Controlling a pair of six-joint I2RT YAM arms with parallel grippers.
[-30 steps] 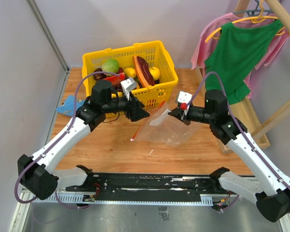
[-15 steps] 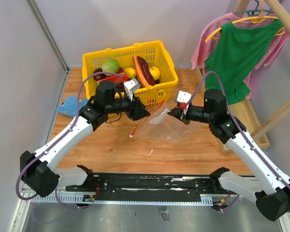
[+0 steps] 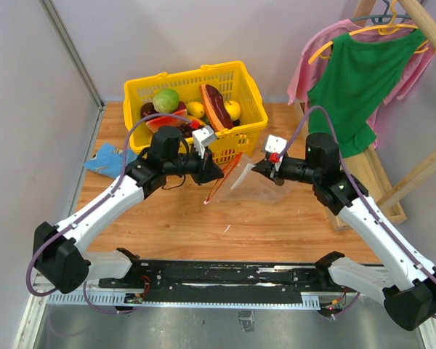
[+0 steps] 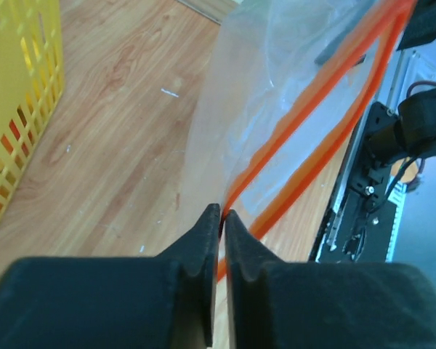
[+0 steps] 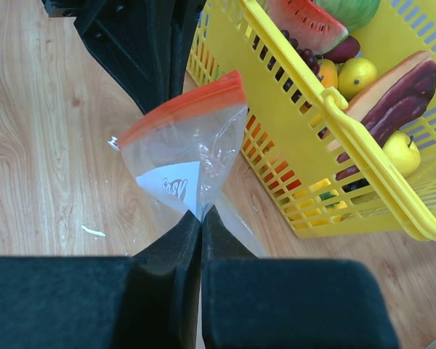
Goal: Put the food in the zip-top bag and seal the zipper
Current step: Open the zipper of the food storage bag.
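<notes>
Now the zip-top bag (image 5: 192, 149) hangs over the bench (image 5: 51, 131) between both arms, left claw (image 4: 221, 214) pinched on its zipper (image 4: 312, 109), right claw (image 5: 201, 212) clamped on clear film beside a white label with unreadable grey-blue script, food (image 5: 305, 22) lying in the yellow basket (image 5: 352, 134).

A yellow lattice basket (image 3: 251, 109) is sitting at the far side of the wooden table (image 3: 276, 225). A round green cabbage (image 3: 166, 99) is lying in the basket's back left. A blue cloth (image 3: 105, 158) is lying just left of the basket. To the basket's right, a green shirt (image 3: 360, 80) and a pink garment (image 3: 312, 62) are hanging on a wooden rack (image 3: 381, 178).
</notes>
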